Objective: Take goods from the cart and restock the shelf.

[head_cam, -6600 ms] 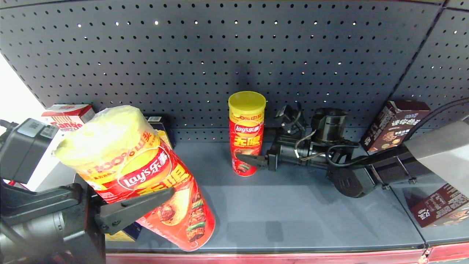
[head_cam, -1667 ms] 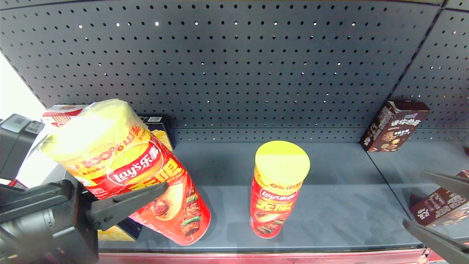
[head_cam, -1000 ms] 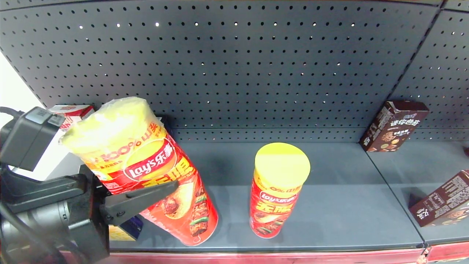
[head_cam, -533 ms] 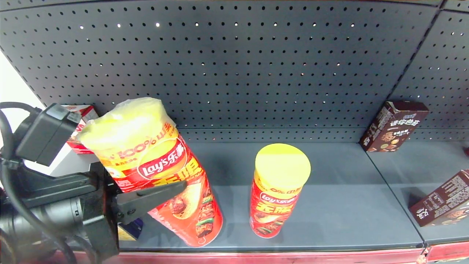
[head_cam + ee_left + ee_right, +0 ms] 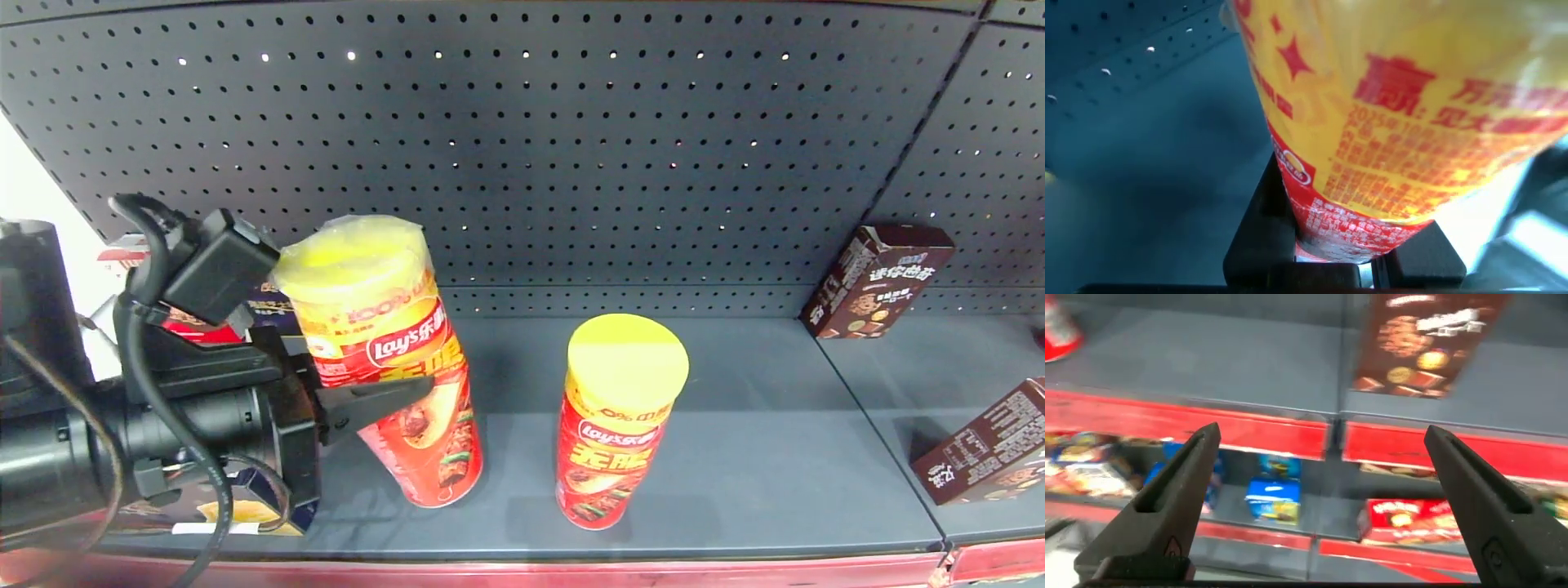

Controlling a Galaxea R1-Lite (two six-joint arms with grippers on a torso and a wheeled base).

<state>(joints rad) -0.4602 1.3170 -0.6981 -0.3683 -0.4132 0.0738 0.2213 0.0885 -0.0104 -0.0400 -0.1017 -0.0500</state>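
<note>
The left gripper (image 5: 390, 390) has its fingers (image 5: 371, 402) clamped mid-body on a tall chip can (image 5: 377, 318), tilted near the front-left edge of the shelf (image 5: 759, 457) beside a standing second can (image 5: 620, 408); it looks like a light, stiff, slick-wrapped tube, probably safest held mid-body, while the right gripper (image 5: 1323, 433) fingers are spread wide and empty

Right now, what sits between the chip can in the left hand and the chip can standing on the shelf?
Nothing. The head view shows a bare strip of grey shelf between the held chip can and the standing chip can.
</note>
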